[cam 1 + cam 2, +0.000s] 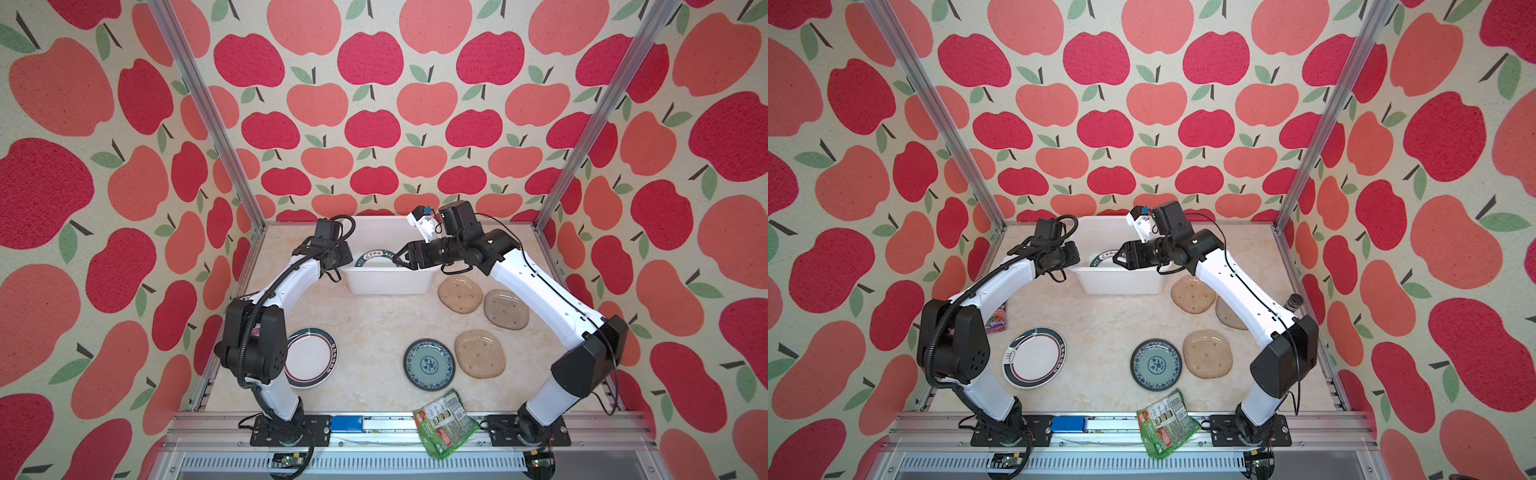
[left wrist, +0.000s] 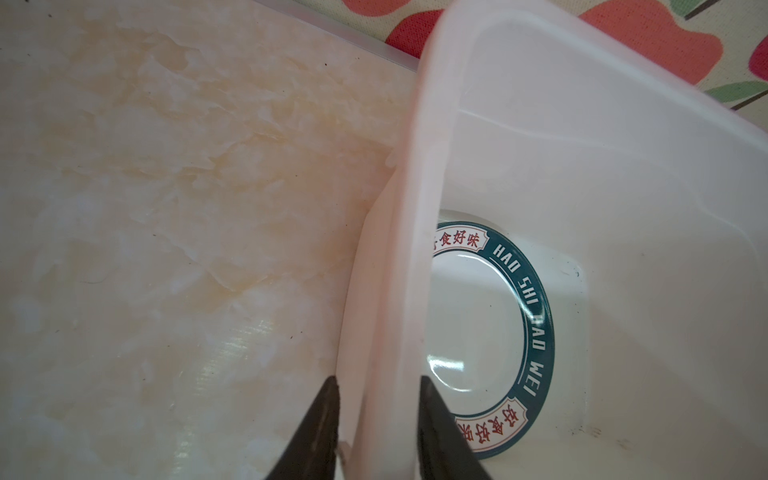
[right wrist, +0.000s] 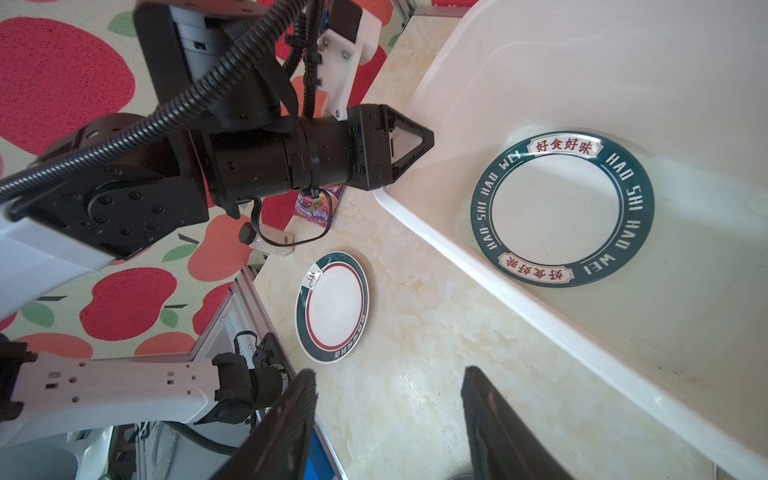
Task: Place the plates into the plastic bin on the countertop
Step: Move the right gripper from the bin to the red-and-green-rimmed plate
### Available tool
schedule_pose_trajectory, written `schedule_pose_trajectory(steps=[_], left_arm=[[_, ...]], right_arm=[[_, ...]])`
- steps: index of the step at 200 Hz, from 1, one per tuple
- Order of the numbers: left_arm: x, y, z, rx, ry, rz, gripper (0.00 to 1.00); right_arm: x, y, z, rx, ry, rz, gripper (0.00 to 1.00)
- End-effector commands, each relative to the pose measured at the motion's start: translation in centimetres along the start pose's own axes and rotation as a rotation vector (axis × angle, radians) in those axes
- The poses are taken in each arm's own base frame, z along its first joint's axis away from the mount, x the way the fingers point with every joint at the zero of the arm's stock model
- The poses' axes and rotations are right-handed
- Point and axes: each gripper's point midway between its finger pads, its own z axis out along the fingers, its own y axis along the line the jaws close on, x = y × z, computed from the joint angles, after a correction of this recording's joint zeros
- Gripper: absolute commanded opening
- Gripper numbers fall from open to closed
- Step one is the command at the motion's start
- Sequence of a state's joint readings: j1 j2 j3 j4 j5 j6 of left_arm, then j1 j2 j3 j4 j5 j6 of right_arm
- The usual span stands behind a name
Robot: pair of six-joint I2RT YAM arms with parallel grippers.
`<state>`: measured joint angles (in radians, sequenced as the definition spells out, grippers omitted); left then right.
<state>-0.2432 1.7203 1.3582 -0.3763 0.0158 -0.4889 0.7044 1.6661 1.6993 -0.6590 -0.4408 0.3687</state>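
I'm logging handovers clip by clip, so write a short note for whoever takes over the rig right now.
Left gripper: open, one jaw on either side of the rim of the white translucent plastic bin.
Right gripper: open, empty, hovering at the bin.
Done: one round white plate with teal lettered rim lies flat in the bin.
Left to do: on the beige marble-look countertop lie a round white plate with teal-and-red rim, a round teal patterned plate and three amber rounded-square glass plates.
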Motion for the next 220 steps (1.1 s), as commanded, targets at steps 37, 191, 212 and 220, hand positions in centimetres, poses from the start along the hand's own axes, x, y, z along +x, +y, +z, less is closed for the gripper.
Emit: schedule_pose_trajectory(steps=[37, 191, 212, 220], left_arm=[[-4.2, 2.9, -3.5, -0.006, -0.115, -0.082, 0.99], [3.3, 6.4, -17.7, 0.101, -0.321, -0.119, 0.99], [3.8, 6.3, -17.5, 0.118, -0.305, -0.121, 0.99], [3.9, 6.4, -17.7, 0.116, -0.307, -0.119, 0.99]], right_arm=[[6.1, 1.4, 2.5, -0.021, 0.16, -0.093, 0.6], [19.8, 6.4, 18.0, -0.352, 0.441, 0.137, 0.69], [20.3, 6.6, 19.6, -0.384, 0.47, 0.196, 0.64], [20.5, 6.4, 20.1, -0.387, 0.48, 0.216, 0.59]])
